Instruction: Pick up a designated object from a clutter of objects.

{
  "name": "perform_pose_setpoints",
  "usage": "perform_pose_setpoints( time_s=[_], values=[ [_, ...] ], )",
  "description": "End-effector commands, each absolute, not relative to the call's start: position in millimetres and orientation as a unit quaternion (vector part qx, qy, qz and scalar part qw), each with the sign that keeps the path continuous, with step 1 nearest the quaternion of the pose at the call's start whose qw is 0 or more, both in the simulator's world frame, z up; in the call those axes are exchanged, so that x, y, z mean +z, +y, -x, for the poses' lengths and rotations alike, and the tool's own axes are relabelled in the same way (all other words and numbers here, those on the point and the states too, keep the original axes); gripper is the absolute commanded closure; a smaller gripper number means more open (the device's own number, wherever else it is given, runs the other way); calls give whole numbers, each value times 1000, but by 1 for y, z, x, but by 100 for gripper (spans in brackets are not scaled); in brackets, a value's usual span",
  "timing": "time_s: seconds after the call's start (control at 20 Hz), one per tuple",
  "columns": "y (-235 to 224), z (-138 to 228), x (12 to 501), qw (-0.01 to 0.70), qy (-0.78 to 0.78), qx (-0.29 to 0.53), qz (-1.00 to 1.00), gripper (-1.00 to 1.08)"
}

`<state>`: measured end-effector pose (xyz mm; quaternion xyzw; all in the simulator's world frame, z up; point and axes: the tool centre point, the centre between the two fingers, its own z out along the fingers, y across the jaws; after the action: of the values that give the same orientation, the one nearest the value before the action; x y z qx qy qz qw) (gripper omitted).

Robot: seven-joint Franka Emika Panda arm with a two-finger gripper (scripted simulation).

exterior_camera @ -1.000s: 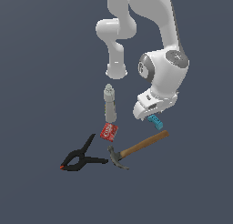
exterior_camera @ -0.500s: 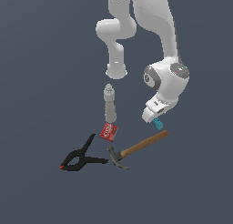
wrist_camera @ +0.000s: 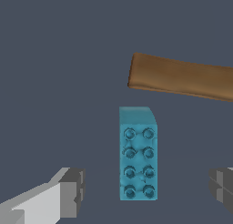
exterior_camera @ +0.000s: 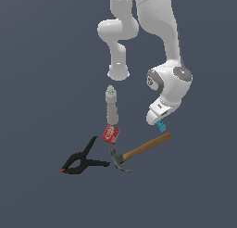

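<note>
Teal block (wrist_camera: 138, 153) (long axis toward hammer handle (wrist_camera: 182, 77))

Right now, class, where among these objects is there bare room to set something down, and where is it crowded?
Bare floor lies to the exterior view's left of the grey bottle and above the black clamp. Crowded: the red box, the hammer head and the clamp sit close together, and the teal block lies just off the handle's end, apart, between the open tool fingers.

A flat, dark slate-grey floor (exterior_camera: 41, 60) carries everything. On it lie a black spring clamp (exterior_camera: 81, 161), a wooden-handled hammer (exterior_camera: 139, 151), a small red box (exterior_camera: 110, 134) and a small teal studded block (exterior_camera: 160, 126) just beside the hammer's handle end. A grey bottle (exterior_camera: 111, 104) stands upright near the box.
</note>
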<state>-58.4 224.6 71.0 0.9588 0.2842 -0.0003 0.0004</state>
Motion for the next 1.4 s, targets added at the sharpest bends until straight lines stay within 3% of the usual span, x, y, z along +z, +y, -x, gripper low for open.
perform_pose_setpoints(
  time_s=[0.0,0.7,0.75,1.35],
  values=[
    [225,59,66,0,284,-1,-959,-92],
    [225,60,22,0,286,0,-958,-92],
    [225,60,22,0,286,0,-958,108],
    [225,59,23,0,286,0,-958,108]
  ],
)
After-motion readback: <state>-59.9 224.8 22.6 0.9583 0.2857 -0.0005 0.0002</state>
